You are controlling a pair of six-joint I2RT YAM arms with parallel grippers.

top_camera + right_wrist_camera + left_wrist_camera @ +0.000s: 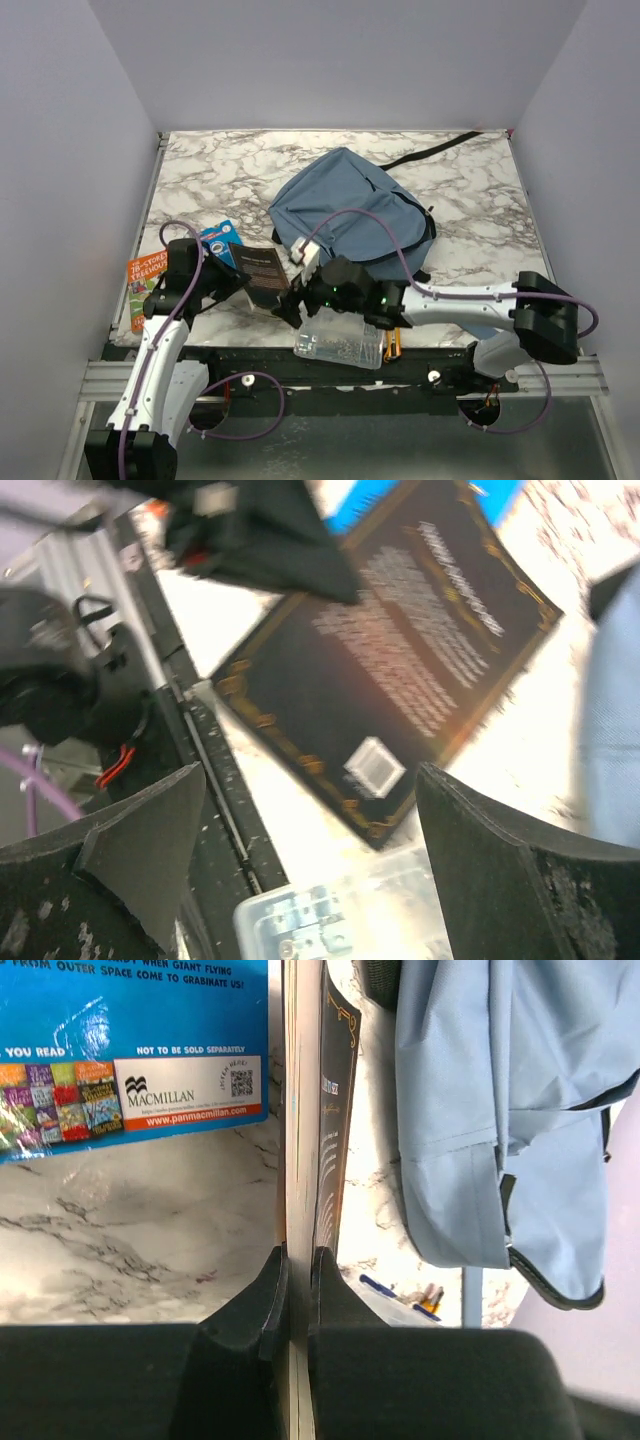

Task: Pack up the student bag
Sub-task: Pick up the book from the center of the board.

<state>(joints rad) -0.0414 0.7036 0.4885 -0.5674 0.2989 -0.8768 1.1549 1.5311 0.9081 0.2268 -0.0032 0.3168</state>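
Left gripper (298, 1260) was clamped on the black book (330, 1140) near the bench's (220, 165) front edge. Right gripper (310, 780) stood wide open, holding nothing.

Dusty blue-grey rounded fabric backpack (350, 205), trimmed with black straps, against a white marble-pattern tabletop (230, 165) veined in grey. The thin black book (400, 670) has a gold scrollwork border and white print — the glossy bright blue book cover (130, 1040) has white lettering and an orange-red strip. Orange-and-green paperback (143, 285); lilac cable (470, 294).
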